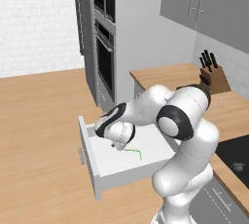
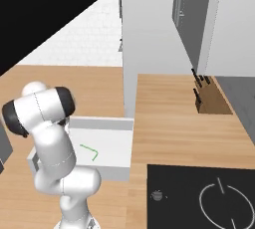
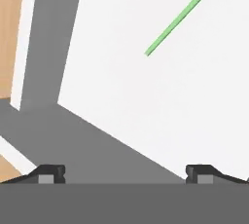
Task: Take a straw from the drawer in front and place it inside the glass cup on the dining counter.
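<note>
Drawer (image 2: 112, 146) straw (image 2: 89, 151) (right: bend unobstructed)

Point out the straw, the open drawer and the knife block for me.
straw (image 2: 89, 150), right base view, at its bend.
drawer (image 1: 90, 156), left base view, on its front panel's top edge.
knife block (image 1: 215, 80), left base view, on the wooden body.

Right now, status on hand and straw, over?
Hand open, empty, over the drawer. Straw flat on drawer floor, untouched. Nothing in the way.
</note>
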Controlling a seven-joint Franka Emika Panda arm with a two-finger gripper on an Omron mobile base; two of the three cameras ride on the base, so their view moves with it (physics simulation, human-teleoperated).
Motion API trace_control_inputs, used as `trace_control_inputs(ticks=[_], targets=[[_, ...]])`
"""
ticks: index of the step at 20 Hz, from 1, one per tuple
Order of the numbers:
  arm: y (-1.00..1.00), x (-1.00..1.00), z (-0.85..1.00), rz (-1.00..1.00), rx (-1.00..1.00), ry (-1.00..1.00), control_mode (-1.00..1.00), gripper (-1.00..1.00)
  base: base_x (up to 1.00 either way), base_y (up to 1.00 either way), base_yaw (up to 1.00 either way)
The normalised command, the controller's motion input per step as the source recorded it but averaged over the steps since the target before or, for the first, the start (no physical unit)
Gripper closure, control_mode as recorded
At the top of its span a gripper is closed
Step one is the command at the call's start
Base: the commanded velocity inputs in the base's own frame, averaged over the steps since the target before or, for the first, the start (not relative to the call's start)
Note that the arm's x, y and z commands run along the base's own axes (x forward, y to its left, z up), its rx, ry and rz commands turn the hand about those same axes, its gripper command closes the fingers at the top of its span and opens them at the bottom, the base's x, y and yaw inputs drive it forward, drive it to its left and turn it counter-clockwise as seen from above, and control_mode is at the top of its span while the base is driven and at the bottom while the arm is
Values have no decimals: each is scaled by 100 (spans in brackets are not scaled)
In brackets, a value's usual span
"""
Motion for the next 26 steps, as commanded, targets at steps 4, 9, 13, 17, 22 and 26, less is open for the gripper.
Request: trace_control_inputs(ticks=[4, 9, 13, 17, 22, 26], targets=[[-74, 52, 28, -3, 11, 22, -100, -100, 0, 0, 0], [-39, 12, 1, 14, -9, 2, -100, -100, 0, 0, 0], [-21, -8, 0, 8, -8, -2, -100, -100, 0, 0, 0], [-19, -20, -4, -3, 0, -5, -100, -100, 0, 0, 0], [-14, -17, -20, -16, 0, -1, -100, -100, 0, 0, 0], [-3, -11, -29, -30, 0, 3, -100, -100, 0, 0, 0]])
